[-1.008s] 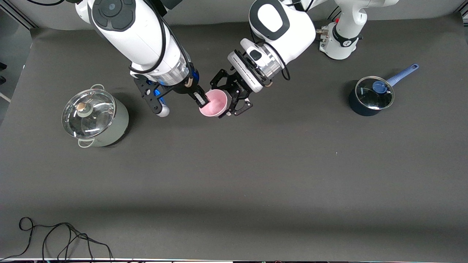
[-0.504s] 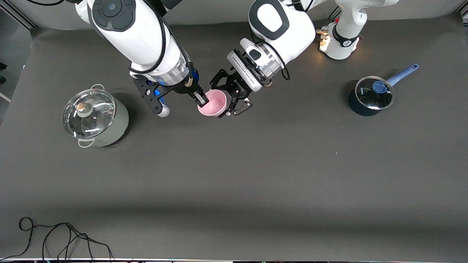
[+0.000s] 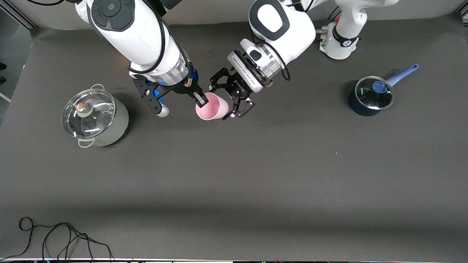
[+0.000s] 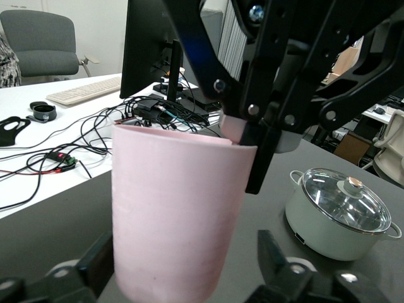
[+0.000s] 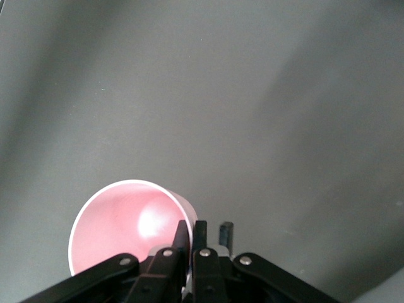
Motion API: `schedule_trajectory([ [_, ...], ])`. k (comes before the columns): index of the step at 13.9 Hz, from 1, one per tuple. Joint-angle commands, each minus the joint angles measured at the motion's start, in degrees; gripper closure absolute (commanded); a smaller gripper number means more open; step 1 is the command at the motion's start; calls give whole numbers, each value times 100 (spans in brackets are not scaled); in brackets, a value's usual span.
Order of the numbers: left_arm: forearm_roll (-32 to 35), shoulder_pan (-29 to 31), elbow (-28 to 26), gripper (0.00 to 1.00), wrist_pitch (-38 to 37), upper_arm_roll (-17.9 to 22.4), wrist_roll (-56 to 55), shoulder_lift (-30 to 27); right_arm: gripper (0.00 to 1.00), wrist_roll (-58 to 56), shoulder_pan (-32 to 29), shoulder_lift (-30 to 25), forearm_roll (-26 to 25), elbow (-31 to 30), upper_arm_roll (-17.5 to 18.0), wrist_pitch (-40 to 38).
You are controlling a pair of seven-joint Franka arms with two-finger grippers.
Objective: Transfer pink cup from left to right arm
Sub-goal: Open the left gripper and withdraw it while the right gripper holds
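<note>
You're looking at the pink cup (image 3: 212, 106) hanging in the air over the mat (image 3: 256, 175), mid-table, tilted w/ its mouth toward the right arm's end. The right gripper (image 3: 200, 98) is pinching the cup's rim: in the right wrist view the slim flat black fingers (image 5: 201, 243) are sitting closed on the wall, one inside, one outside, at the lip of the cup (image 5: 129, 224). The left gripper (image 3: 231, 97) is standing open around the cup's base end; in the left wrist view its openwork fingers (image 4: 95, 265) are flanking the cup (image 4: 177, 214) on both sides w/ a visible gap, not pressing on it.

Cup is plain pale-pink plastic, smooth, tapered, no handle, thin white-edged rim. Mat is dark grey, matte.

Toward the right arm's end you're seeing a pale-green pot (image 3: 95, 118) w/ glass lid and round knob, sitting on the mat. Toward the left arm's end, a small dark saucepan (image 3: 370, 95) w/ glass lid and blue handle. A black cable (image 3: 55, 237) is lying looped at the mat's edge nearest the front cam.
</note>
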Motion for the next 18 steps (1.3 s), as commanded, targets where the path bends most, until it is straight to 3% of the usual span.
schedule_trajectory([
  [1,18,-108,100,1,95,40,-145,87,100,62,28,16,-51,123,-27,-13],
  [4,18,-99,74,1,95,49,-145,166,100,-173,2,-1,-51,123,-62,-13],
  [10,27,137,-145,1,86,234,-145,351,100,-2815,-112,-124,-411,36,-412,-92],
  [14,45,1085,-444,1,-465,85,-154,237,100,-4898,-121,-186,-429,-131,-1088,-442],
  [18,211,2718,-1102,1,-2134,-511,-92,149,100,-7420,-121,-536,-412,-771,-1984,-628],
])
